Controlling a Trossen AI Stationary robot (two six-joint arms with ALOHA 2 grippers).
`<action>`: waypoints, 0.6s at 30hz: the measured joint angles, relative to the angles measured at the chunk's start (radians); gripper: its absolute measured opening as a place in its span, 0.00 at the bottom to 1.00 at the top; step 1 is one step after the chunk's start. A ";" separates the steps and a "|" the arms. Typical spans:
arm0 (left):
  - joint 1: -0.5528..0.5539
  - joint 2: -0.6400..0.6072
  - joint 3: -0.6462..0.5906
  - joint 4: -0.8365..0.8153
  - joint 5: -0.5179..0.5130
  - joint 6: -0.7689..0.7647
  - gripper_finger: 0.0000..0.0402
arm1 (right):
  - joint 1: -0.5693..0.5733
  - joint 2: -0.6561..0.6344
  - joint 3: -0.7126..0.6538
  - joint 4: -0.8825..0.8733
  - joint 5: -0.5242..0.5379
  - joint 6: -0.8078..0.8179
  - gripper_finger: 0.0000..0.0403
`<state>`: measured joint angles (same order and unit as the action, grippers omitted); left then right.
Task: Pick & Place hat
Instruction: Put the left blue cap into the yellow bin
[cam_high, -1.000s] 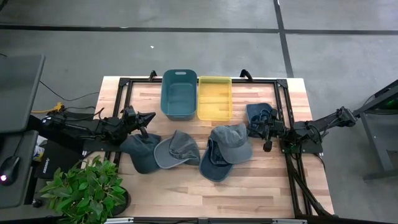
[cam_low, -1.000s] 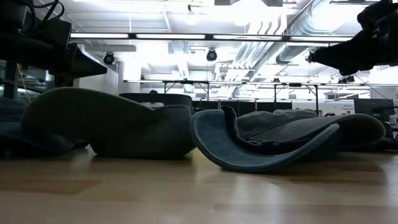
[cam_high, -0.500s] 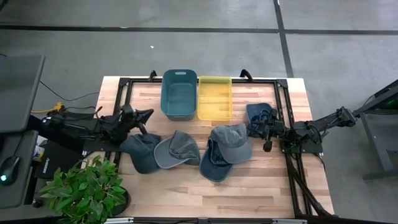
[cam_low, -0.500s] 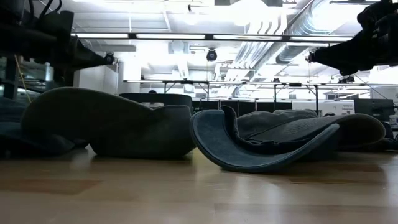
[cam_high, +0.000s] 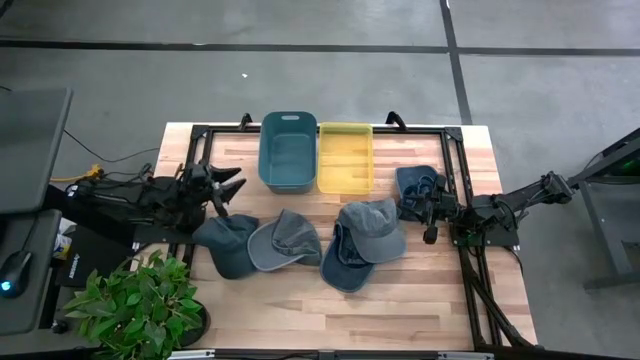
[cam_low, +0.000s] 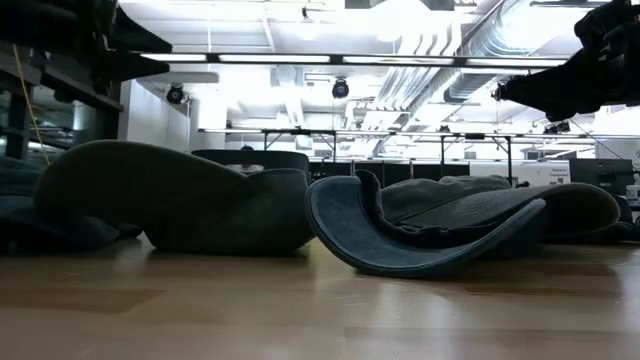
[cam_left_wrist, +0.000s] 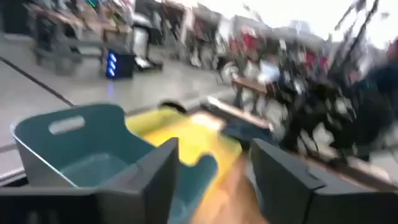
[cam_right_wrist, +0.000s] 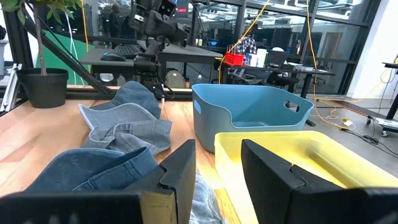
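Several denim hats lie on the wooden table. A dark blue hat (cam_high: 225, 247) and a grey-blue hat (cam_high: 285, 240) lie brim-down at centre left. Two more hats (cam_high: 362, 243) overlap at centre right. Another dark hat (cam_high: 420, 182) lies at the right. My left gripper (cam_high: 231, 180) hangs open above the table's left side, just beyond the dark blue hat, with nothing between its fingers (cam_left_wrist: 158, 171). My right gripper (cam_high: 410, 205) stands open beside the right-hand hat, its fingers (cam_right_wrist: 180, 168) holding nothing.
A teal bin (cam_high: 288, 150) and a yellow bin (cam_high: 345, 157) stand side by side at the table's far edge. A black frame (cam_high: 455, 180) runs along the table's sides. A potted plant (cam_high: 135, 305) stands off the near left corner. Bare wood lies along the near edge.
My left gripper has risen, nearing the top of the low view, and drawn back a little toward the table's left edge. Its fingers, shut a second ago, now stand apart. No hat has moved.
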<state>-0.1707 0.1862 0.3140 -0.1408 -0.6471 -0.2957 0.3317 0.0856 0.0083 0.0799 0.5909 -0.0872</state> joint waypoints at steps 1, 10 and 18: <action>0.000 0.011 0.031 -0.061 0.011 -0.043 0.56 | 0.000 0.000 0.000 0.000 0.000 0.000 0.31; 0.000 0.194 0.313 -0.451 0.031 -0.568 0.59 | 0.000 0.000 0.000 0.000 0.000 0.000 0.31; 0.000 0.421 0.492 -0.604 0.080 -0.862 0.50 | 0.000 0.000 0.000 0.000 0.000 0.000 0.31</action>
<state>-0.1703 0.6067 0.8056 -0.7446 -0.5667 -1.1580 0.3317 0.0856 0.0084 0.0801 0.5911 -0.0868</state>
